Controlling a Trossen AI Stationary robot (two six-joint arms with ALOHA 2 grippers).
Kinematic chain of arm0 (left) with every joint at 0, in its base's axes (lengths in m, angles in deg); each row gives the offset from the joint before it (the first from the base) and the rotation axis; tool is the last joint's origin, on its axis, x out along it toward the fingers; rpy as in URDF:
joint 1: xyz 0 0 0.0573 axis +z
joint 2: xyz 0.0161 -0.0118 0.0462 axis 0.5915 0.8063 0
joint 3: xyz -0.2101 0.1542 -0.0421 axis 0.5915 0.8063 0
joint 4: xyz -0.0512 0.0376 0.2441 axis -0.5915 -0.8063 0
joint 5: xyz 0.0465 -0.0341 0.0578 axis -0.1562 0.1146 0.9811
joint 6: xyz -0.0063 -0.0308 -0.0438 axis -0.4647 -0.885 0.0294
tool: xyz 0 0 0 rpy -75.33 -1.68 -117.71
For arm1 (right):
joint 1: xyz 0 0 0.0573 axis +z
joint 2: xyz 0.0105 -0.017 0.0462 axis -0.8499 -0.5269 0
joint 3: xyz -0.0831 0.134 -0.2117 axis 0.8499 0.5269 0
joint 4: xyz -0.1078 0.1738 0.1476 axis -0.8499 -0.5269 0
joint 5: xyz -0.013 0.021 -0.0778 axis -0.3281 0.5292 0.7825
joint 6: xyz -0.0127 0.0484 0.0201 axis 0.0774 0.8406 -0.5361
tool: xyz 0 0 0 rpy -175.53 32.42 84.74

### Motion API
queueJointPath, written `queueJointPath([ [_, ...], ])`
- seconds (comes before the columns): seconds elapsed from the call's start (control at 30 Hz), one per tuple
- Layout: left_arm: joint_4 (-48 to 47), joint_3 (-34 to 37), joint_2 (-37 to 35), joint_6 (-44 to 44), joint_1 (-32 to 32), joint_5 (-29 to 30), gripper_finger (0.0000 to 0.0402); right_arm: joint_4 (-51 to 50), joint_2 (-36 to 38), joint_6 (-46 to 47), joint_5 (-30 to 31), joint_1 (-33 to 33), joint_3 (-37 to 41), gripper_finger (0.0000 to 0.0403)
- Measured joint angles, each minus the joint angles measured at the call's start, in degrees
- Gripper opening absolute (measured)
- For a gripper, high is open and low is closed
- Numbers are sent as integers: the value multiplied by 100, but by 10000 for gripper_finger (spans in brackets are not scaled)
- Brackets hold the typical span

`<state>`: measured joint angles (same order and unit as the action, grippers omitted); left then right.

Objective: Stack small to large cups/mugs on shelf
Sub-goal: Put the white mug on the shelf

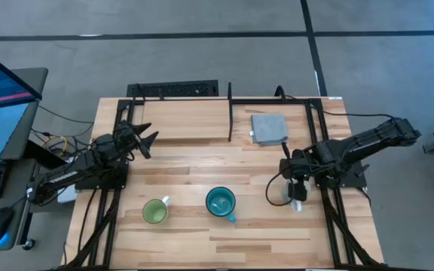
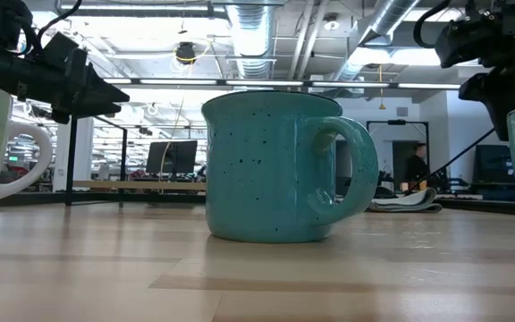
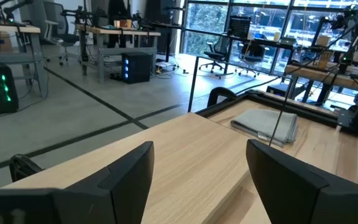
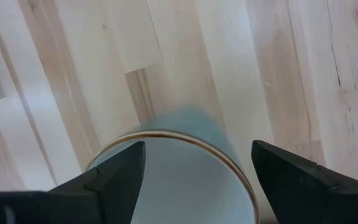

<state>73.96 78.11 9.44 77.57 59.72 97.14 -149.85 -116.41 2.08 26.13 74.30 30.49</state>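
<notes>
the left gripper [image 1: 148, 140] hung over the left end of the shelf [image 1: 194, 124], its two fingers [image 3: 129, 171] spread wide with only bare plank between them, holding nothing. in the low view it [image 2: 105, 94] showed as a dark wedge above the table, well clear of the cups.

nearer the front edge of the tabletop [image 1: 277, 237], the light green mug [image 1: 154, 211] stood upright, its handle turned toward the teal one. just beside it, to the right, the teal blue mug [image 1: 221, 202] stood upright too, handle pointing at the front edge; in the low view it [image 2: 271, 165] filled the middle of the picture, speckled, resting flat on the wood.

behind them on the tabletop, to the right of the shelf, a folded grey cloth [image 1: 268, 128] lay flat, also seen from the left wrist [image 3: 266, 124].

further right, the right gripper [image 1: 296, 192] pointed down over the small light blue-green mug [image 1: 297, 203], which stood on the tabletop near the right frame tubes, well apart from the teal one. from the right wrist, the light blue-green mug's round rim [image 4: 179, 180] sat directly under and between the fingers [image 4: 114, 171], which stood wide open on either side of it, not closed on it; whether they touched the rim could not be told.
</notes>
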Motion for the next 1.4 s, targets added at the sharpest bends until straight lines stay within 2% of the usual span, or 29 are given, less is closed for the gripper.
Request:
queueJointPath([
  [0.37, 2, 2, -2, 0, 1, 144, 247, -33, 0, 0, 0, 0, 0, 316],
  [0.5, 2, 2, -2, 0, 1, 144, 247, -194, 0, 0, 0, 0, 0, 301],
  [0.7, 2, 1, -1, 2, 0, 149, 247, -295, 0, -3, 25, 0, 0, 253],
  [1.17, 2, 2, -1, 0, -1, 151, 247, -576, 0, -9, 155, -1, 0, 113],
  [1.4, 2, 2, 0, 2, 0, 153, 247, -570, 0, -11, 131, 0, 0, 67],
])
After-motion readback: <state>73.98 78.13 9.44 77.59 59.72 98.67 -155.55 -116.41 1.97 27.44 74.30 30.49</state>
